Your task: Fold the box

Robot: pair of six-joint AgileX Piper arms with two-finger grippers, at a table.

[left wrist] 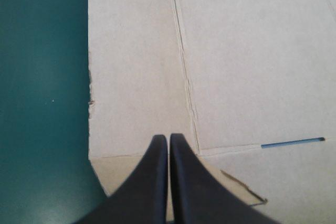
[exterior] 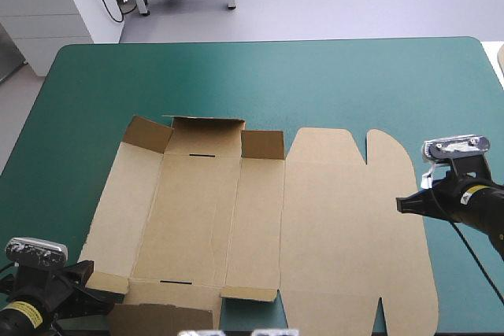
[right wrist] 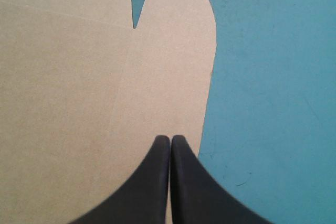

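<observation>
The left gripper (exterior: 109, 292) sits at the lower left of the high view with its black fingers pressed together into one point, holding nothing. In its own wrist view the left gripper (left wrist: 168, 138) hangs over the near left corner of the box (left wrist: 236, 51), just beside a crease. The right gripper (exterior: 400, 204), at the right of the high view, is pinched to a point too. Its tip (right wrist: 170, 139) hangs over the rounded edge of the lid panel (right wrist: 173, 51), right by the teal-green cover (right wrist: 273, 103).

The box (exterior: 331, 226) lies spread across the middle and lower part of the high view, almost wholly flat. Only the far flaps (exterior: 205, 136) at its upper left and the near flaps at its lower left stand up a little.

I judge folding has barely begun, and this is the approach to the first walls. The next move seems to call for each gripper to get under or against an edge and tip a long side panel up along its crease, while the sheet is kept from sliding over the smooth cover.
</observation>
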